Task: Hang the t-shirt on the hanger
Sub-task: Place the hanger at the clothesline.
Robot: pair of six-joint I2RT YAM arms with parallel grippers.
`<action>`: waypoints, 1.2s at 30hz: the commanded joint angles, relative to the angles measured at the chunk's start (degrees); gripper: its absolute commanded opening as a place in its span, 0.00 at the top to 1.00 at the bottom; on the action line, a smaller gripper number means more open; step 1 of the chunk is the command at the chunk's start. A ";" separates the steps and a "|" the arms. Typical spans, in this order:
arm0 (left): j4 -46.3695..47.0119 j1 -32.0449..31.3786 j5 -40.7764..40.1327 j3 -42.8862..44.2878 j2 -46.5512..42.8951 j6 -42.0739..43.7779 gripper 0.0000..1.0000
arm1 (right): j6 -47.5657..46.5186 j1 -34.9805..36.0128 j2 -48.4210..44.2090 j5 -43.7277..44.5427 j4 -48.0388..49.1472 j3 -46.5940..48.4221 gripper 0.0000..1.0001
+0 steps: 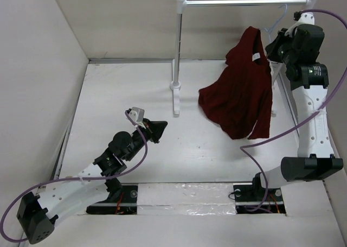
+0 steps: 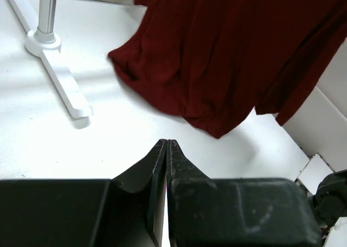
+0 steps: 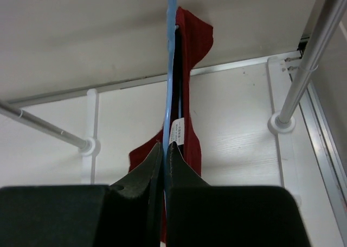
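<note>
The maroon t-shirt [image 1: 238,95] hangs by its collar from the thin light-blue hanger [image 1: 272,25] at the back right, and its lower part hangs free above the table. In the right wrist view the blue hanger wire [image 3: 171,68] runs straight up between my fingers, with the t-shirt [image 3: 192,40] and its white tag [image 3: 177,133] just behind it. My right gripper [image 3: 164,145] is shut on the hanger wire, held high beside the shirt's collar [image 1: 269,47]. My left gripper [image 1: 157,128] is shut and empty, well above the table, left of the shirt's hem [image 2: 217,78].
The tall white rack stands at the back, its post [image 1: 178,57] and foot [image 2: 59,84] left of the shirt and its metal rail [image 1: 244,2] above it. A second post [image 3: 301,73] is right of my right gripper. Walls close in on the left and back.
</note>
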 commanded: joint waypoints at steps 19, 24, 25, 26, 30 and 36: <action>4.25 -0.09 1.46 -0.64 -1.55 0.96 1.00 | -3.18 -8.49 10.81 -0.74 5.72 17.27 1.00; 4.60 -0.09 2.08 -0.73 -1.63 0.79 1.00 | -3.70 -9.12 13.01 -3.22 6.68 18.24 1.00; 4.86 -0.09 2.43 -0.91 -1.64 0.70 1.00 | -3.62 -9.12 13.02 -3.49 7.04 17.37 1.00; 5.39 -0.09 2.87 -1.26 -1.72 0.78 1.00 | -3.53 -9.12 13.28 -3.84 8.08 16.58 1.00; 5.57 -0.09 2.96 -1.17 -1.29 0.61 1.00 | -2.66 -9.64 12.23 -4.19 11.42 9.47 1.00; 6.01 -0.09 3.31 -1.17 -0.41 0.43 1.00 | -0.02 -10.79 9.51 -6.30 16.87 -0.38 1.00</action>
